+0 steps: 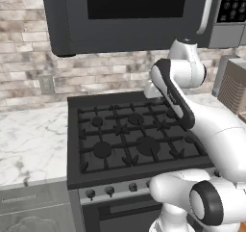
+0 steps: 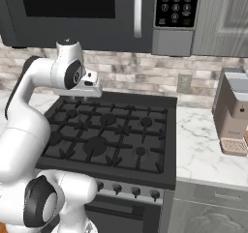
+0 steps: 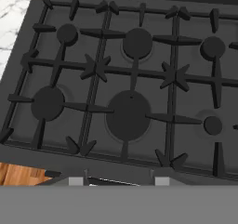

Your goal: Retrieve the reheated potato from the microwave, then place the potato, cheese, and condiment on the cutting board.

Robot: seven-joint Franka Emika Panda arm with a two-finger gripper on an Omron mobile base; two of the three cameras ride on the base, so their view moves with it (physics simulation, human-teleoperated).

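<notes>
At the far left a white marble counter (image 1: 29,139) runs up to the left edge of a black gas stove with dark cast-iron grates (image 1: 129,135), a pale brick wall (image 1: 29,67) behind it carrying a small grey outlet plate (image 1: 46,84). Above the stove hangs the large dark grey microwave with a dark window door (image 1: 129,14), its door closed flush, the long curved silver handle (image 2: 138,9) running down the door's right edge and the black button keypad (image 2: 177,5) beside it; the potato, cheese, condiment and cutting board cannot be made out in these views. The white arm's gripper (image 2: 94,88) hangs over the stove's back edge, below the microwave's bottom edge and left of the handle, well apart from the door; in the hand view its two small light grey finger tips (image 3: 76,180) poke up at the bottom with a gap between them and nothing in it, over the stove's front edge, though how wide they stand I cannot tell. Between grates and microwave underside the space is open. To the right, more marble counter (image 2: 203,150) carries a boxy tan and grey machine (image 2: 235,111) with a perforated tray near its right edge
</notes>
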